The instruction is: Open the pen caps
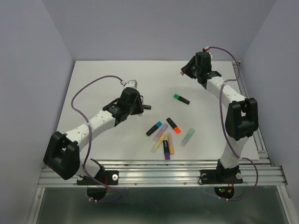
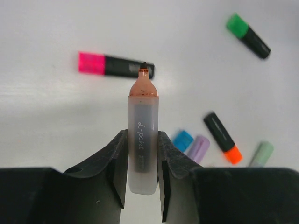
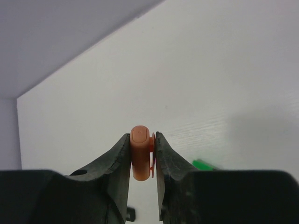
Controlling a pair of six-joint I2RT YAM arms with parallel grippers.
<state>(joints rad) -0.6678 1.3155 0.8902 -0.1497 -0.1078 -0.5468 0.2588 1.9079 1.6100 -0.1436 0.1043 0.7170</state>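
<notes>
One highlighter (image 2: 144, 107) done: I hold its bare-tipped barrel clamped in the left gripper (image 2: 142, 154) and its peach cap (image 3: 139, 144) pinched in the right gripper (image 3: 142, 156), raised far right, with the capped highlighters (image 1: 173, 125) on the table (image 1: 107, 74) left to open.

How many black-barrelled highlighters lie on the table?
5. The green-capped pen lies alone farther back; the pink-capped pen is to its left; the blue-capped pen, the orange-capped pen and the purple-capped pen are in the near cluster. Some may be hidden.
</notes>
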